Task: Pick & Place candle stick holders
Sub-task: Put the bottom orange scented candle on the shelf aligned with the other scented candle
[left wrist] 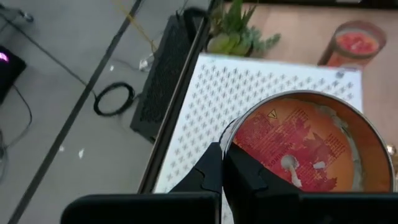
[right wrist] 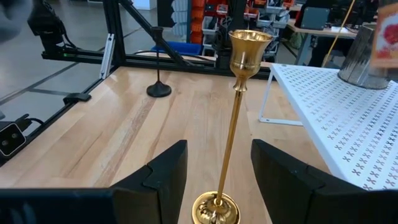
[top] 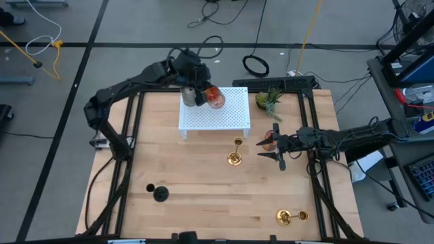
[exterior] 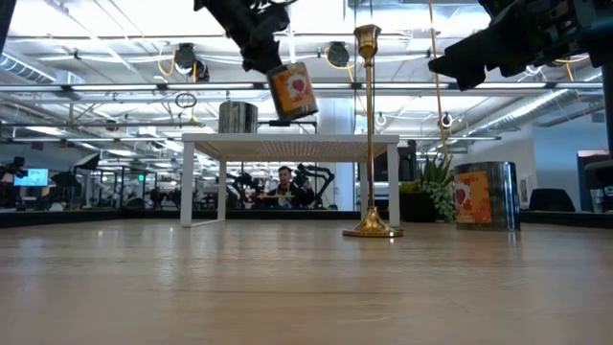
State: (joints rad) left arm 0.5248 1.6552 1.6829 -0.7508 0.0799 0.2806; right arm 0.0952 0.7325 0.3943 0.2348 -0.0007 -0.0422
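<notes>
Your wooden surface (top: 203, 183) still carries most holders. On the white perforated stand (top: 227, 115) sits only the grey cup (top: 188, 95). Your left gripper (top: 205, 95), pinching an orange cup (top: 215, 97), hovers above the stand. Your right gripper (top: 270, 150), spread, faces the upright gold holder (top: 235, 157). The black holder (top: 161, 194) and the other gold holder (top: 290, 217) remain.
</notes>
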